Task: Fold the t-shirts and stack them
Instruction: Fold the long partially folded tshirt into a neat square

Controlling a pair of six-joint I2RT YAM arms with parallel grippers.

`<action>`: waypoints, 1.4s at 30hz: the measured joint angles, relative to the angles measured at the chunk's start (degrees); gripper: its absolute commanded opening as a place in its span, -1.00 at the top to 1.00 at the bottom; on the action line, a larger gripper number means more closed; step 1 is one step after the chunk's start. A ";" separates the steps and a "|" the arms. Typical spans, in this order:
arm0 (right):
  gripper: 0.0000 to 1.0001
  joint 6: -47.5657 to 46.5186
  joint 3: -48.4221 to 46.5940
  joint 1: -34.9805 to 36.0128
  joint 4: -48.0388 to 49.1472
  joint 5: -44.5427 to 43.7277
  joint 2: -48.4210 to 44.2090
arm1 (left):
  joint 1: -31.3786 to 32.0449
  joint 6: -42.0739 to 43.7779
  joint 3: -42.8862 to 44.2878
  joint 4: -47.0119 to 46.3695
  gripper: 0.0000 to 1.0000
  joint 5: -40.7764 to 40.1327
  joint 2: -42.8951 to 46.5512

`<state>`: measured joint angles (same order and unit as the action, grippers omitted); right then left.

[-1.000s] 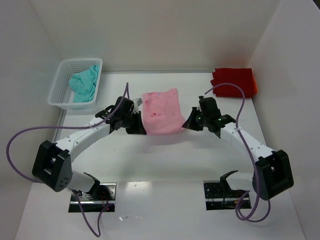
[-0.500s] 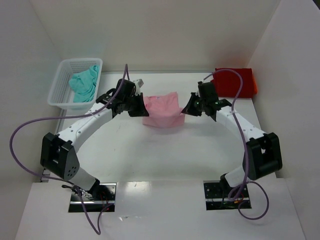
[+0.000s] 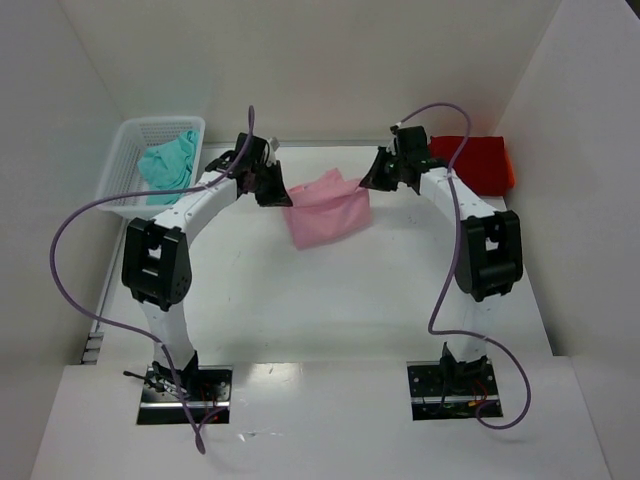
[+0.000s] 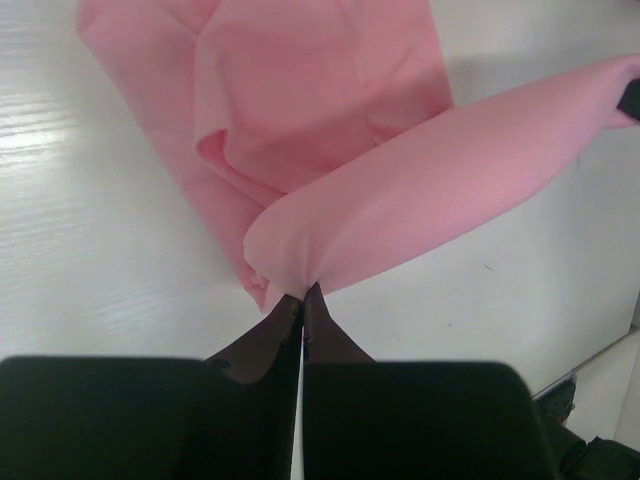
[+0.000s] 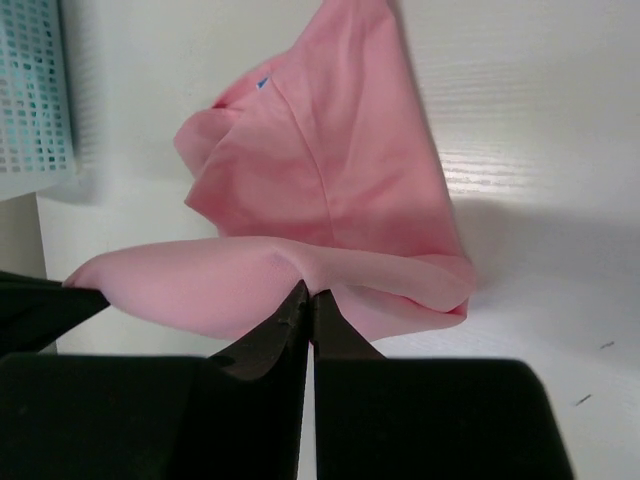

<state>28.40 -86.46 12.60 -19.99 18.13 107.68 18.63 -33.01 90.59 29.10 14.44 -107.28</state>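
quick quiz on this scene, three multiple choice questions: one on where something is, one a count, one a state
1. Where is the teal t-shirt?
A. in the white mesh basket
B. on the floor
C. on a shelf

2. How many t-shirts are in view?
A. one
B. two
C. three

3. How do the left gripper and right gripper stand?
A. both open, holding nothing
B. both shut on the pink t-shirt
C. one open, one shut

Answers:
1. A, the teal cloth lies inside the basket at the far left of the top view.
2. C, there is one teal, one pink, and the red t-shirt folded at the far right.
3. B, each wrist view shows closed fingertips pinching pink cloth.
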 measured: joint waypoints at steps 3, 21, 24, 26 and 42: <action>0.91 -0.46 -3.54 -0.46 0.33 1.90 3.63 | -1.99 0.57 2.08 -0.42 1.00 1.31 -3.19; 0.47 -1.49 -31.23 -0.39 1.22 9.25 27.78 | -9.16 2.95 12.68 -2.14 0.95 8.41 -17.31; 0.00 -2.19 -35.52 -0.39 1.11 9.60 30.51 | -9.35 2.86 14.34 -2.10 0.66 8.50 -19.10; -0.13 -2.49 -37.13 -0.39 1.11 9.66 31.63 | -9.51 2.86 15.08 -2.14 0.48 8.41 -19.87; 0.70 -4.94 -34.12 -0.92 3.63 15.87 31.45 | -12.63 3.02 16.31 -6.23 -0.32 6.64 -16.85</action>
<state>23.46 -120.57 11.68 -16.36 34.00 139.13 6.00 -30.00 106.89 22.87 21.08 -124.14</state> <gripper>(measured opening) 0.213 0.745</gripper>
